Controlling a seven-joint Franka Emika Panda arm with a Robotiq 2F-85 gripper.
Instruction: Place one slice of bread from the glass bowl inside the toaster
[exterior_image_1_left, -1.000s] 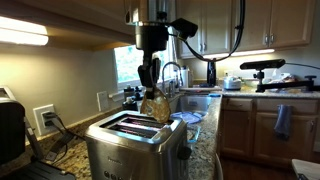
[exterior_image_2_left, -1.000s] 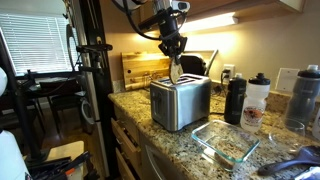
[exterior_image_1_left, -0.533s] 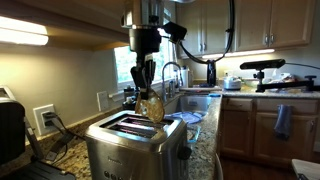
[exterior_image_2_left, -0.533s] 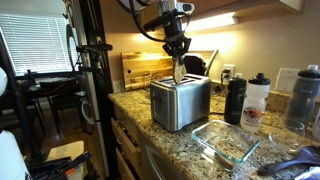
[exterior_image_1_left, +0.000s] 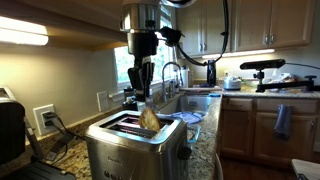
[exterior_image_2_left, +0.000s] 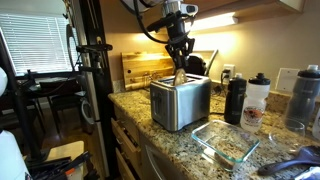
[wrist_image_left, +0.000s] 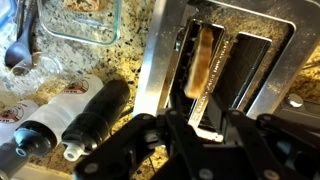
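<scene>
The granite counter (exterior_image_2_left: 135, 103) carries the toaster (exterior_image_1_left: 130, 150), and the main risk lies at its top. If the arm lifts or swings sideways while the slice is only part way down, the bread could catch on the slot edge, tear, or be dragged out and dropped onto the steel top. A sideways push could also shove the toaster along the counter, since nothing braces it. To the right of the toaster and nearer the camera stands the glass bowl (exterior_image_2_left: 228, 140). It is well apart from the arm and in no danger.

The slice of bread (exterior_image_1_left: 148, 120) stands in the right-hand slot in that exterior view, lower part inside and upper part sticking out. It leans rather than standing upright, so it may wedge instead of sliding to the bottom. In the wrist view the slice (wrist_image_left: 203, 60) fills much of one slot's length.

The jaws (exterior_image_1_left: 140, 92) hang directly above the slice, their tips at or just over its top edge. They are opening and letting go of the slice, not pinching that edge.
</scene>
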